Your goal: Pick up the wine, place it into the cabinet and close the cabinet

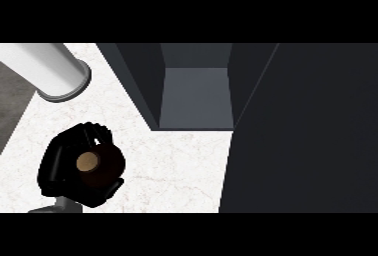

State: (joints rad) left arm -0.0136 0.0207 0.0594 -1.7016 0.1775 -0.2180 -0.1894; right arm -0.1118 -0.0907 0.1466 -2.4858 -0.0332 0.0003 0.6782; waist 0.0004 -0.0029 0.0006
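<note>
Dark wine bottle [90,165] in curled left hand [59,160], near open cabinet's [193,95] bare interior.

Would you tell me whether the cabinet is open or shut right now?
Open: the cabinet shows its bare interior floor, with its dark door swung out at the right.

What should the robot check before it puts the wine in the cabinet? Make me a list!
1. Left robot hand curled round the wine bottle: ok.
2. Bottle upright, top facing up: ok.
3. Cabinet open: ok.
4. Room inside the cabinet: ok, the part in view holds nothing.
5. Marble counter between bottle and cabinet free: ok.
6. Right robot hand ready for the cabinet door: cannot tell, it is out of view.
</note>
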